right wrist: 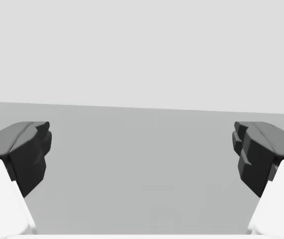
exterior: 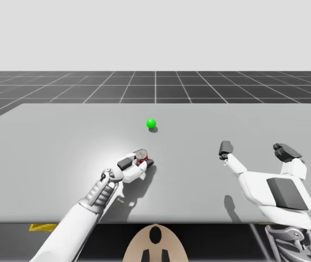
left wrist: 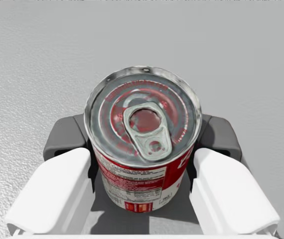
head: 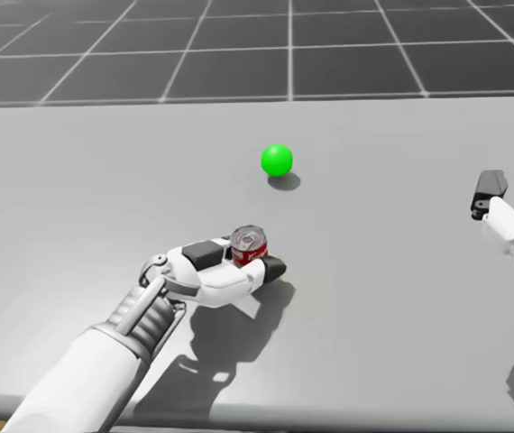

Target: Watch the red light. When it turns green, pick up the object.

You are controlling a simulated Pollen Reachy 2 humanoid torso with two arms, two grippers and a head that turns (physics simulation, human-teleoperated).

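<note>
In the high and head views our left gripper (exterior: 139,161) covers most of the can (exterior: 141,156), so we see little more than its round silver top and a strip of red side; whether its base rests on the table (exterior: 57,136) or hangs just above it we cannot tell. In the left wrist view the can's lower end shows between the white fingers (left wrist: 52,194), and the print on its label is too small to make out. In the head view our right arm is cut off by the picture's edge, with one dark fingertip (head: 490,188) showing.

The left gripper is closed on the can: in the left wrist view its dark pads (left wrist: 65,138) press the can from both sides, and the can stands upright between them. The can is a short cylinder, red with white on its side, with a shiny metal lid, a raised rim and an oval pull tab (left wrist: 144,130) lying flat. The right gripper (exterior: 256,150) is spread wide with nothing between its fingers, well apart from the can, over bare table.

The light (exterior: 151,123) is a small smooth ball, glowing green, on the table beyond the can and near it, not touching. The table is flat, matt, pale grey, faintly grainy close up
</note>
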